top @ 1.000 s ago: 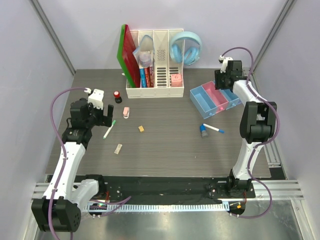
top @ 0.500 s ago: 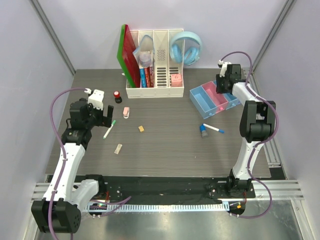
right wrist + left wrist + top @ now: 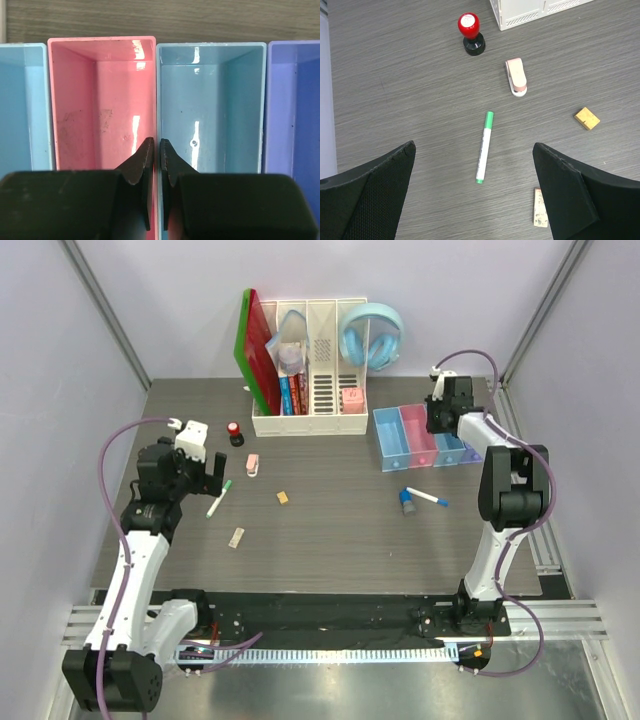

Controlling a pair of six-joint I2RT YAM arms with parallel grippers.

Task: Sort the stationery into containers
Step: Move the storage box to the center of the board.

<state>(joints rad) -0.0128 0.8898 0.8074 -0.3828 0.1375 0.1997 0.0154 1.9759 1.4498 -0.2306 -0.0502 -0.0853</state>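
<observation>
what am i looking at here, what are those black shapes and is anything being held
These are two robot arms bolted at the near edge of a table, each ending in a two-finger gripper. The wide picture comes from a camera above and behind them. The other two come from cameras on the wrists, so the black shapes there are each arm's own fingers. The left gripper is open and empty. Its camera looks down on a green-capped marker, a red-topped stamp, a pink clip and two tan erasers. The right gripper is shut on the wall between the pink tray and a light blue one in a row of trays. A blue-capped marker and a grey-blue round piece lie on the table near that row.
</observation>
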